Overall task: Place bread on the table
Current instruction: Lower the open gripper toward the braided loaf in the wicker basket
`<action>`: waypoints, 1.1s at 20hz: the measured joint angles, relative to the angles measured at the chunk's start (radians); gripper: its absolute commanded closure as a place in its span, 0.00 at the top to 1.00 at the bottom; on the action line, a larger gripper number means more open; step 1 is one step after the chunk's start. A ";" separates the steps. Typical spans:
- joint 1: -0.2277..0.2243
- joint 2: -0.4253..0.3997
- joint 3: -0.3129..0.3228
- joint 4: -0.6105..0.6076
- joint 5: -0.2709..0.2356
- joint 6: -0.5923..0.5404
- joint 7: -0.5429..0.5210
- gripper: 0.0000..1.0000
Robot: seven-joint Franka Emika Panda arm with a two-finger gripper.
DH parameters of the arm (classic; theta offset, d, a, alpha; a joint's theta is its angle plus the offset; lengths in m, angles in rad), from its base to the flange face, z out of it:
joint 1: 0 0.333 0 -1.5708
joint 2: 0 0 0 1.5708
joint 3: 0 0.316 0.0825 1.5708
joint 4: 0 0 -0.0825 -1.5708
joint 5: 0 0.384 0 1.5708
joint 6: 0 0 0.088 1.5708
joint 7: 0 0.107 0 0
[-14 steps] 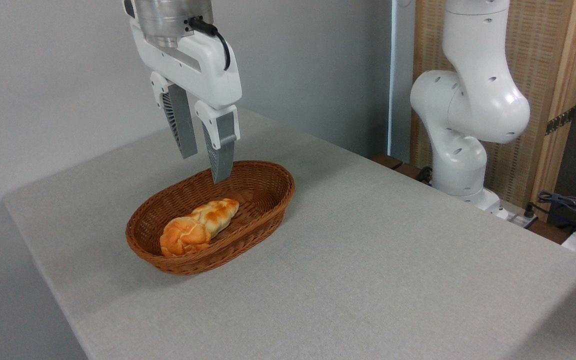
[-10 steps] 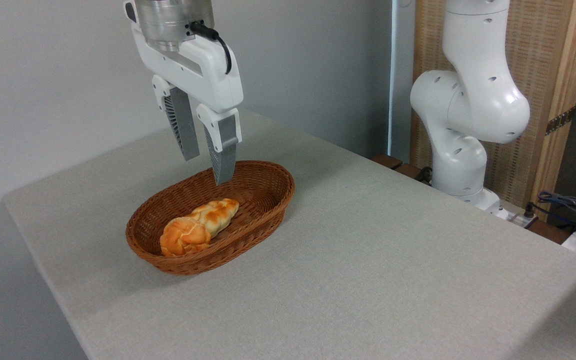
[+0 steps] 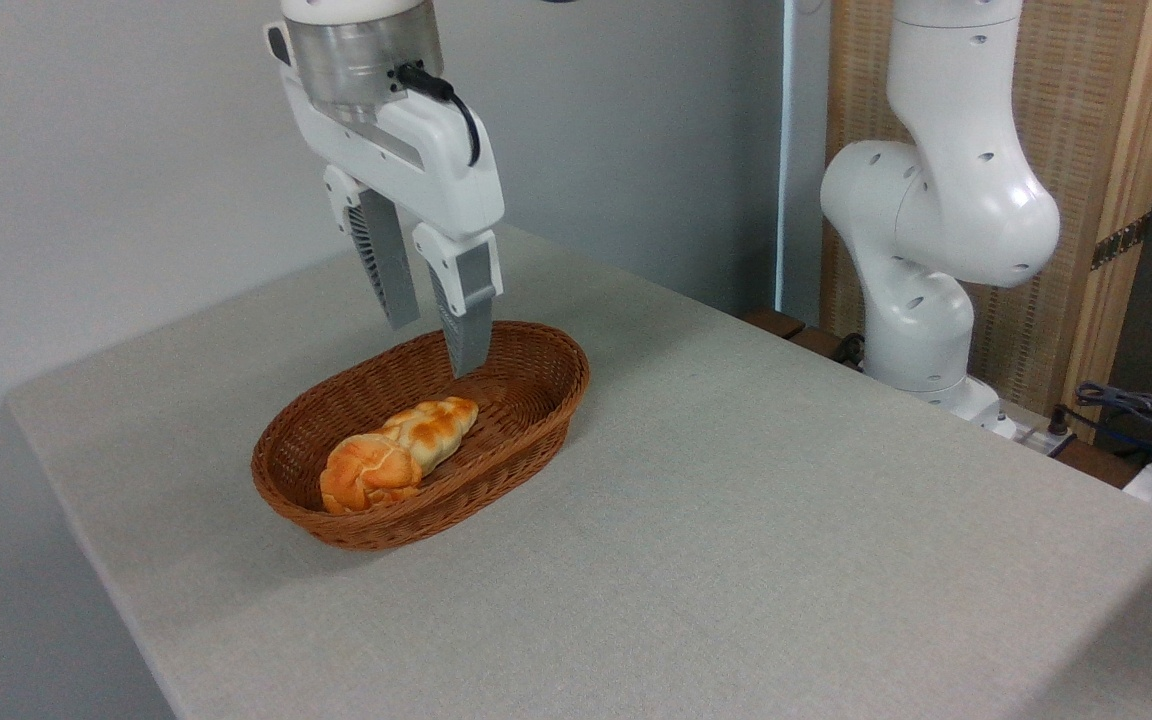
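The bread (image 3: 433, 430), a long braided golden loaf, lies inside the brown wicker basket (image 3: 536, 400) on the light grey table (image 3: 736, 540). A small round orange roll (image 3: 368, 472) rests against its near end. My gripper (image 3: 434, 345) hangs open above the basket's far half, fingers pointing down with nothing between them. Its fingertips are above and behind the loaf, not touching it.
The white arm base (image 3: 926, 260) stands off the table's far right edge in front of a wooden panel. Cables (image 3: 1136, 410) lie at the right. The table's rounded left corner (image 3: 26, 400) is near a grey wall.
The gripper has shifted a little right and slightly down over the basket, staying open. The bread, the roll and the basket have not moved.
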 measured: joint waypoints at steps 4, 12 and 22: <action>-0.001 -0.025 -0.056 -0.082 -0.003 0.053 0.001 1.00; -0.008 -0.024 -0.146 -0.215 -0.003 0.165 0.000 1.00; -0.009 -0.020 -0.186 -0.274 -0.003 0.254 0.000 1.00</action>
